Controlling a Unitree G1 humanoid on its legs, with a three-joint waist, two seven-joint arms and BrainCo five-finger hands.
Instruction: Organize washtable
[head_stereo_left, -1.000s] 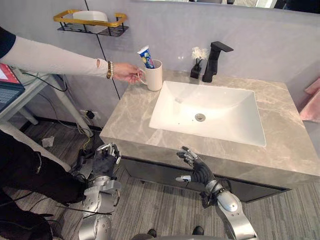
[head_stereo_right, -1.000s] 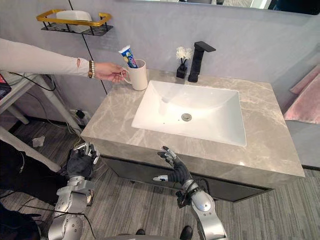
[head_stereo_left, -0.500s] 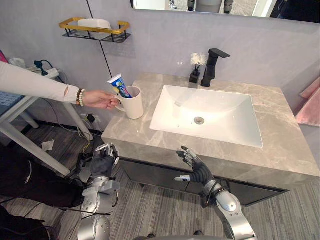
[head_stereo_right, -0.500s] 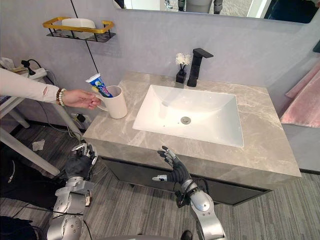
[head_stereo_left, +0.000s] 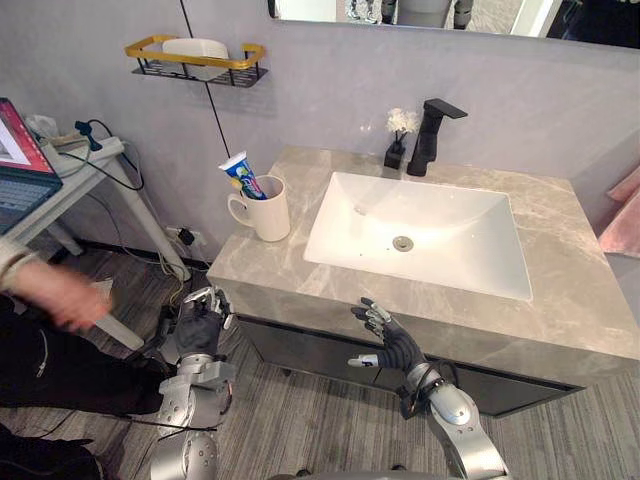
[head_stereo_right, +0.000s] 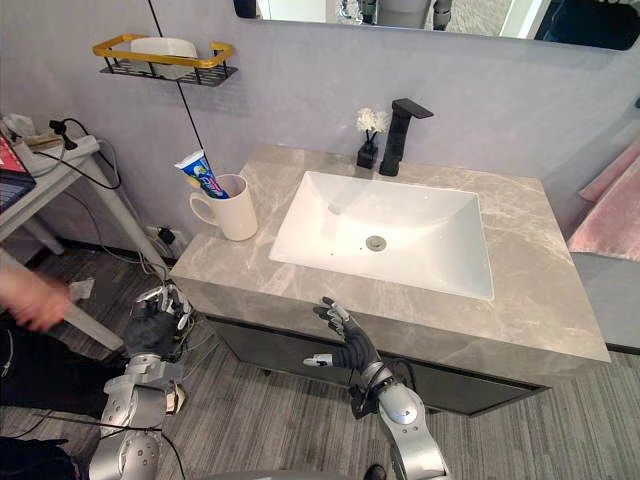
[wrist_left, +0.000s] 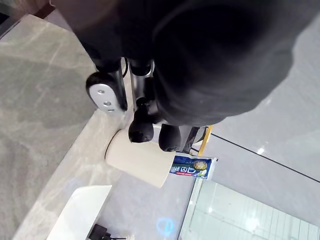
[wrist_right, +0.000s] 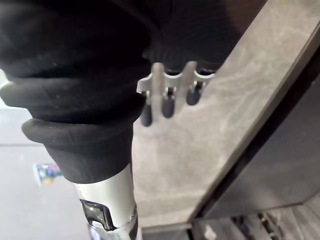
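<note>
A white mug (head_stereo_left: 268, 210) with a blue-and-white toothpaste tube (head_stereo_left: 243, 174) leaning out of it stands at the left end of the grey marble countertop (head_stereo_left: 565, 300); my left wrist view shows the mug (wrist_left: 140, 161) and tube (wrist_left: 192, 167) too. My left hand (head_stereo_left: 200, 325) hangs below the counter's front left corner, fingers relaxed and empty. Before the counter's front edge, under the white sink (head_stereo_left: 455, 215), my right hand (head_stereo_left: 392, 345) is held up with spread fingers, holding nothing.
A black faucet (head_stereo_left: 432, 133) and a small black vase of white flowers (head_stereo_left: 398, 140) stand behind the sink. A gold-rimmed wall shelf (head_stereo_left: 195, 58) hangs at upper left. A person's hand (head_stereo_left: 62, 296) is low at far left, near a side table (head_stereo_left: 75, 175).
The person slid the mug with the tube from the counter's back left towards its front left, let go and pulled the hand away to the left. My hands stayed put.
</note>
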